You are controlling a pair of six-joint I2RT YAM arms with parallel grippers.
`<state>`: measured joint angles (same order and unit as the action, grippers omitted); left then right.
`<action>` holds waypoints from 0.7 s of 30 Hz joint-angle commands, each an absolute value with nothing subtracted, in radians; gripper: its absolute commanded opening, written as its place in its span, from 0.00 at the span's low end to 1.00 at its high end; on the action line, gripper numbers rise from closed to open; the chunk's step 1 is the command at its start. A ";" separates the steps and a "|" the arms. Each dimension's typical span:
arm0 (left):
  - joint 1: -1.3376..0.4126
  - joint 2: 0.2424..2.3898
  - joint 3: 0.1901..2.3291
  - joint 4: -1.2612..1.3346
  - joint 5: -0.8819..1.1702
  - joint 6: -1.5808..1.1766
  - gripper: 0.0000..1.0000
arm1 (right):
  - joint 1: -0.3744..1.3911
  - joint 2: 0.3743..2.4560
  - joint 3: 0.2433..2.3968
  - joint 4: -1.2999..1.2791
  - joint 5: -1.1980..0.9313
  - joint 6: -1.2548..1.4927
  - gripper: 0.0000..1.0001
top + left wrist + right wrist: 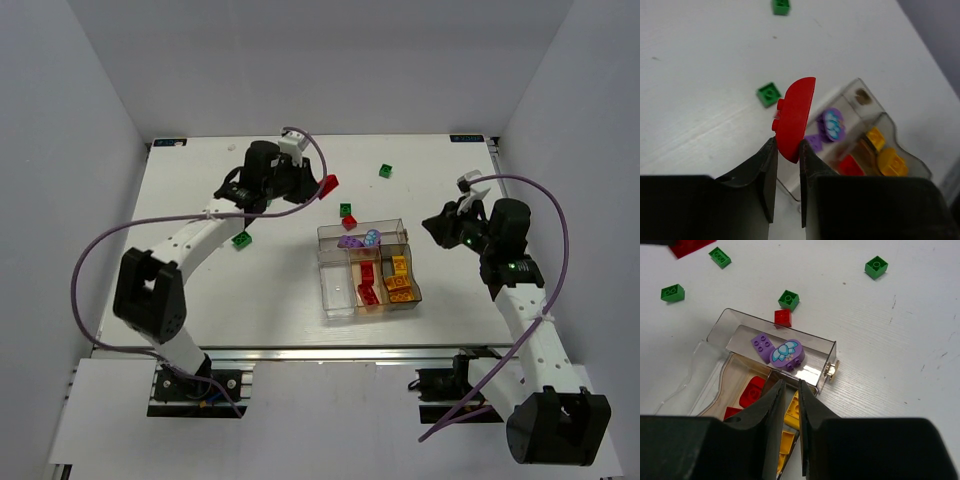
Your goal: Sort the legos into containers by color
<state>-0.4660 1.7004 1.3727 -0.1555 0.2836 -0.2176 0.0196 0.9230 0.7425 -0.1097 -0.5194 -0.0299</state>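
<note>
The left hand [786,146] is closed on a flat red piece [795,117], which is pinched by its lower end. Its long axis runs outward in line with the fingers. The piece is held above the table [260,310], toward the far edge and left of centre.

The tray [335,292] lies from this hand toward the near right corner. The red bricks [367,282] are stored in the middle narrow compartment, so travel in that direction is judged necessary before release.

The right hand [789,386] is positioned nearer, just beyond the tray's right wall. Its fingers are drawn almost together and nothing is gripped.

Green bricks [241,239] lie loose on the table. One small red brick [349,222] lies just outside the tray's far wall.
</note>
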 commanded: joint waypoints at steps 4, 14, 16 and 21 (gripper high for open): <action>-0.543 1.500 1.185 -0.253 0.538 -0.316 0.00 | 0.011 0.890 0.736 -0.087 -0.476 -0.023 0.22; -0.669 1.427 1.016 -0.226 0.488 -0.604 0.00 | -0.049 0.881 0.735 -0.083 -0.443 -0.015 0.22; -0.698 1.431 1.006 -0.183 0.440 -0.647 0.00 | -0.057 0.882 0.736 -0.084 -0.451 -0.014 0.21; -0.755 1.502 1.037 -0.144 0.361 -0.742 0.00 | -0.072 0.882 0.733 -0.084 -0.457 -0.014 0.21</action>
